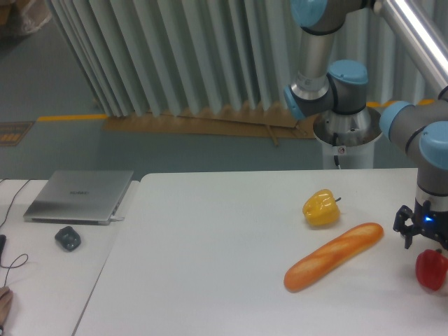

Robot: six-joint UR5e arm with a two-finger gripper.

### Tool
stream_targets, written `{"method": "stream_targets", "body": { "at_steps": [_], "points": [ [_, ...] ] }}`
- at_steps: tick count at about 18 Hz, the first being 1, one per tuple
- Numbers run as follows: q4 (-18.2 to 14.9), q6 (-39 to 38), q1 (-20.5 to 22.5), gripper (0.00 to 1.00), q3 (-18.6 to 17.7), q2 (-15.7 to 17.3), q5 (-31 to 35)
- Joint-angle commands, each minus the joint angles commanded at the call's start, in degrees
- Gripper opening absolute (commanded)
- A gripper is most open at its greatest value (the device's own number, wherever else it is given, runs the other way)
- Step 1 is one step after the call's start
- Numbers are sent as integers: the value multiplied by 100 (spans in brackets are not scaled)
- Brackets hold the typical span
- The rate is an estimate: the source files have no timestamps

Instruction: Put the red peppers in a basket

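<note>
Gripper (428, 243) sits directly above the red pepper (431, 270) at the table's (210, 266) right edge. Fingers are open. Baguette (333, 256) lies just left.

Glossy red bell pepper (432, 269), uniform red. Smooth yellow bell pepper (321, 208), plain yellow with a dark stem. Long plastic baguette (334, 256), orange-brown shading to paler orange along its top. Flat desk (210, 266), plain white. Black two-finger gripper (423, 236) showing a small blue light. Closed metal laptop (78, 196), silver-grey. Ribbed wall panelling (175, 56), pale grey-green in vertical stripes.
</note>
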Motion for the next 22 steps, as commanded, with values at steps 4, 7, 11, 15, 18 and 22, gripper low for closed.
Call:
{"method": "stream_targets", "body": {
  "at_steps": [4, 7, 11, 15, 18, 22],
  "points": [
    [26, 158, 9, 100, 88, -132, 26],
    [44, 176, 10, 100, 97, -220, 44],
    [53, 176, 10, 100, 88, -256, 26],
    [62, 255, 1, 100, 79, -299, 26],
    [62, 299, 1, 100, 97, -361, 26],
    [70, 352, 1, 100, 97, -405, 26]
  ]
}}
